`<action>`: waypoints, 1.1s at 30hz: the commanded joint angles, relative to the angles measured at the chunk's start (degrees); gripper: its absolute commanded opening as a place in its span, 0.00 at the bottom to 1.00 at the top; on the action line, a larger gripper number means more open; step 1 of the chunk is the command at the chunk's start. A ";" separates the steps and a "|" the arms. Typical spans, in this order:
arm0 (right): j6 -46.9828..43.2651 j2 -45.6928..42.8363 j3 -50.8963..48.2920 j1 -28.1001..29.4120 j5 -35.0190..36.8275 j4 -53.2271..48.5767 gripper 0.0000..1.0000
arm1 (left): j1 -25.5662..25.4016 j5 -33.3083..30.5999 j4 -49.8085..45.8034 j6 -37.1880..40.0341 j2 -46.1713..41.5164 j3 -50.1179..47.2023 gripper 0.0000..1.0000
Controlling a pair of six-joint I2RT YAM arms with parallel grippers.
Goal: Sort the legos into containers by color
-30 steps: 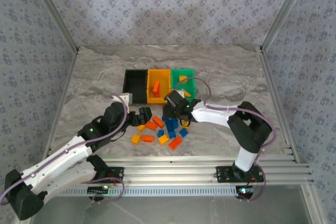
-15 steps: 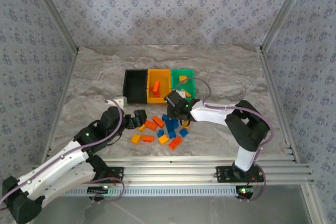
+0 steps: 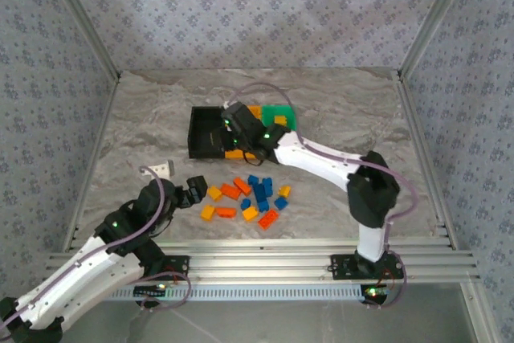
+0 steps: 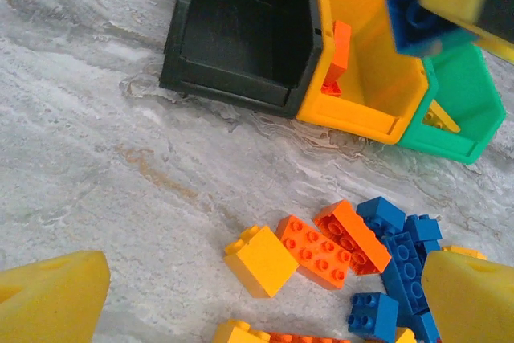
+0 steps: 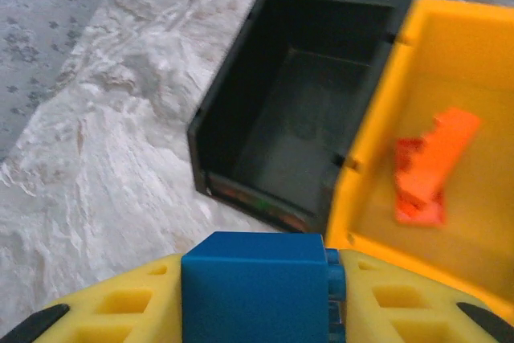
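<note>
My right gripper [image 3: 234, 122] hangs over the containers, above the wall shared by the black bin [image 5: 305, 118] and the orange-yellow bin [image 5: 458, 62], shut on a blue lego [image 5: 253, 287]. That blue lego [image 4: 418, 26] also appears in the left wrist view. An orange lego [image 4: 337, 58] leans inside the orange-yellow bin [image 4: 365, 86]. A yellow lego [image 4: 438, 118] lies in the green bin [image 4: 466, 102]. Loose blue, orange and yellow legos [image 3: 249, 198] are scattered on the table. My left gripper [image 3: 195, 190] is open, just left of that pile, holding nothing.
Aluminium rails [image 3: 265, 259] run along the near edge. Patterned walls close the table in on the left, back and right.
My right gripper shut on a blue lego in the pile and carried it up and back-left over the bins. The left arm drew back toward the near left.
</note>
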 commanded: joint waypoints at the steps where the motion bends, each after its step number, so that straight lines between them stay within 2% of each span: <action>1: -2.40 7.87 8.07 -0.73 -3.02 -2.37 0.39 | -0.14 -0.53 -3.24 -1.25 -2.03 -0.27 0.99; 7: -0.37 17.40 19.41 -3.06 -3.86 -2.79 0.45 | -0.11 1.35 -4.47 -1.99 -2.22 -0.49 1.00; 11: 0.20 19.15 23.12 -4.15 -5.03 -2.01 0.67 | -0.09 2.35 -4.25 -1.45 -2.10 -0.45 1.00; 15: 0.79 16.59 21.97 -4.46 -5.10 -1.42 0.73 | -0.07 3.28 -3.60 -0.79 -1.70 0.10 1.00; 20: 2.05 5.44 8.54 -4.34 -2.72 4.14 0.74 | -0.07 5.69 -0.31 1.06 0.88 1.16 0.99; 23: 3.68 -3.05 -3.12 -4.43 -0.96 7.30 0.75 | -0.10 9.14 3.18 3.53 6.53 3.13 1.00; 29: 5.84 -18.12 -24.29 -5.12 3.74 7.87 0.75 | -1.64 14.82 10.49 7.96 25.62 8.50 0.98; 33: 9.38 -26.31 -33.88 -6.03 6.23 6.11 0.75 | -4.26 15.21 14.35 11.52 36.92 13.93 0.87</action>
